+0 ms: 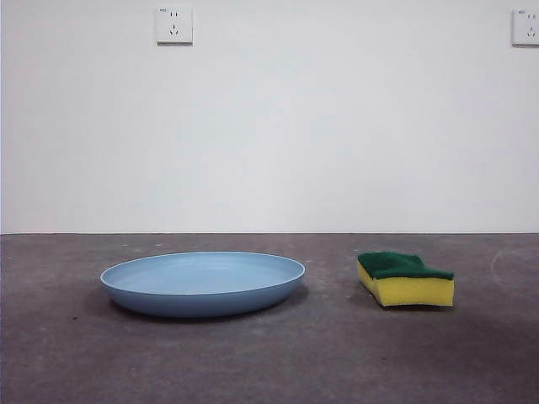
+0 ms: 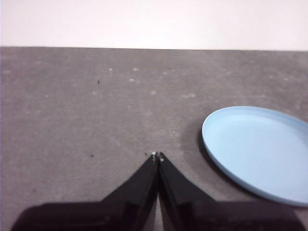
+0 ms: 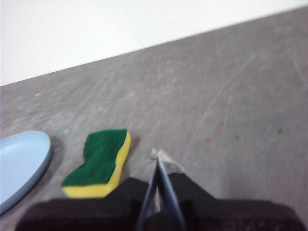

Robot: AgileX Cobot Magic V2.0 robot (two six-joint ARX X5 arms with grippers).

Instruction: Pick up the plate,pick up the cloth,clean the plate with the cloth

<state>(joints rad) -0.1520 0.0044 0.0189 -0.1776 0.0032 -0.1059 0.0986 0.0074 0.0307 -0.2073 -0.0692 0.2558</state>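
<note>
The light-blue plate [image 1: 202, 282] lies flat on the grey table, left of centre in the front view. The cloth is a yellow sponge with a green top [image 1: 405, 279], lying to the right of the plate. In the left wrist view, my left gripper [image 2: 157, 155] is shut and empty above bare table, with the plate [image 2: 262, 149] off to one side. In the right wrist view, my right gripper [image 3: 158, 155] is shut and empty, close beside the sponge [image 3: 98, 162], with the plate's edge [image 3: 21, 161] beyond it. Neither arm shows in the front view.
A white wall stands behind the table with two sockets, one at the upper left [image 1: 173, 25] and one at the upper right [image 1: 525, 27]. The grey tabletop [image 1: 269, 362] is scuffed.
</note>
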